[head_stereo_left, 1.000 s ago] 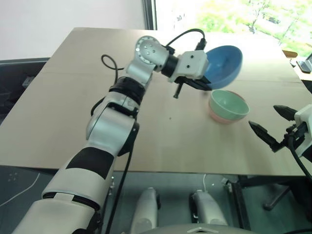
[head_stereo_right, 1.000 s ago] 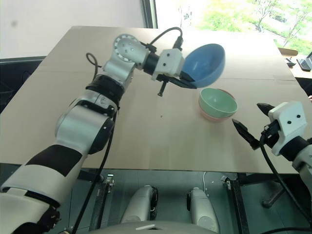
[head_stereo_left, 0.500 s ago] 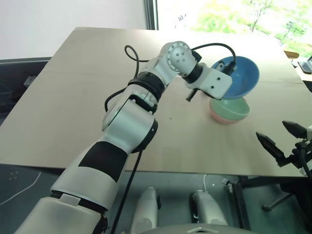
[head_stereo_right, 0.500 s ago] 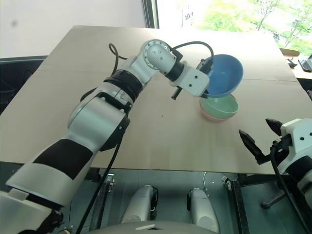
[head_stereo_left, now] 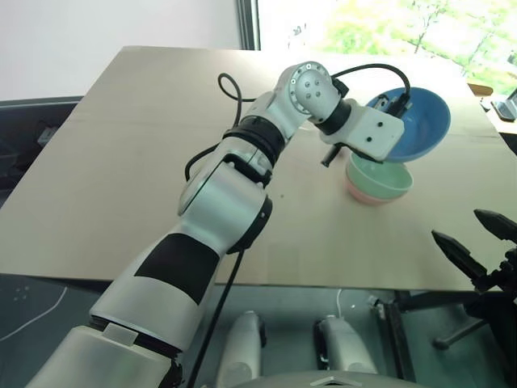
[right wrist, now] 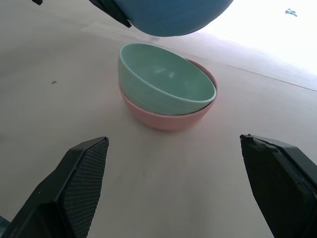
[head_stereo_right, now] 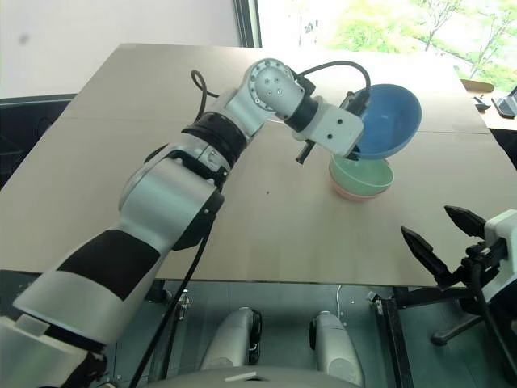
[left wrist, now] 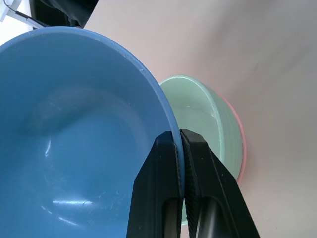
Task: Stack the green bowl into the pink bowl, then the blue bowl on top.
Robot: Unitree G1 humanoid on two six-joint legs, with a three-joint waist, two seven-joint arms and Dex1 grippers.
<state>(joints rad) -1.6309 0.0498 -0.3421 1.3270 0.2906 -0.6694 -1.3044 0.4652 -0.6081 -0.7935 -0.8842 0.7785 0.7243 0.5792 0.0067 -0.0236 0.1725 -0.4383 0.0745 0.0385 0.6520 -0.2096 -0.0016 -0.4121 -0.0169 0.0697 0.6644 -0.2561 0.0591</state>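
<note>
Blue bowl (left wrist: 74, 129) — light, stiff, smooth plastic; left hand (left wrist: 179, 144) pinching its rim, tilted just above green bowl (right wrist: 163, 82) nested in pink bowl (right wrist: 168, 119) on tabletop (head_stereo_left: 121, 162). Right hand (right wrist: 181, 183) — spread, empty.

Your left gripper (left wrist: 179, 144) is pinched tight, arm stretched far across; your right gripper (head_stereo_left: 477, 242) hangs spread wide.

No legible text, label, brand, number or sign appears on any surface in these views.
</note>
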